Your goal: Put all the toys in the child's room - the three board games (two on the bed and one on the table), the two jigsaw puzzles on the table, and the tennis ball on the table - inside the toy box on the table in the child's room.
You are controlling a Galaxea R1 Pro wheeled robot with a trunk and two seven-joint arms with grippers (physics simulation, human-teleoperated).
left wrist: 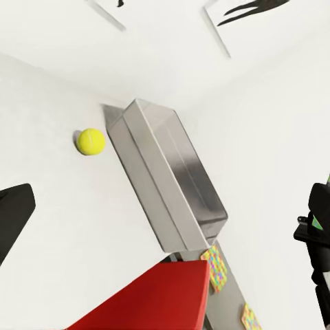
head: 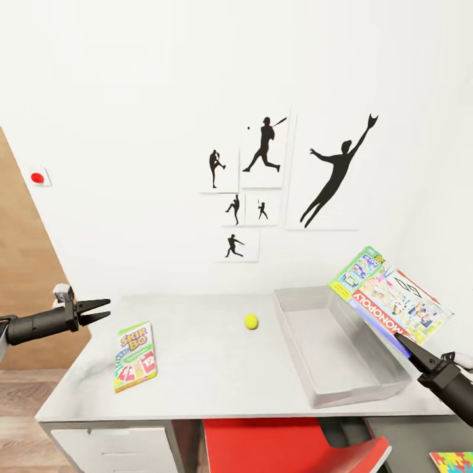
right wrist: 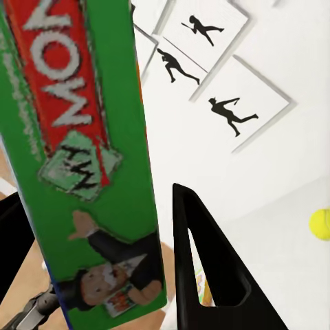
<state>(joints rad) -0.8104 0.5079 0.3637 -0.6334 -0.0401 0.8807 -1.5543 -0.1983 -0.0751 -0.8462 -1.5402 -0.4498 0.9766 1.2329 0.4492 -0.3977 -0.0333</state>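
On the pale grey table (head: pixel 210 371) lie a SKIP-BO board game (head: pixel 135 356) at the left and a tennis ball (head: pixel 251 321) near the middle. The grey toy box (head: pixel 341 358) stands at the table's right end with nothing inside. My right gripper (head: pixel 399 338) is shut on a Monopoly board game (head: pixel 391 295), held tilted above the toy box's far right corner; the right wrist view shows its green and red cover (right wrist: pixel 82 137) beside one black finger (right wrist: pixel 206 275). My left gripper (head: pixel 108 309) hangs open above the table's left end, left of the SKIP-BO box.
A red chair (head: pixel 289 447) is tucked under the table's front. A colourful jigsaw puzzle (head: pixel 453 461) lies low at the right, below the table's level; two such pieces (left wrist: pixel 215 265) show beyond the toy box (left wrist: pixel 172 172). Silhouette pictures (head: pixel 263 177) hang on the white wall.
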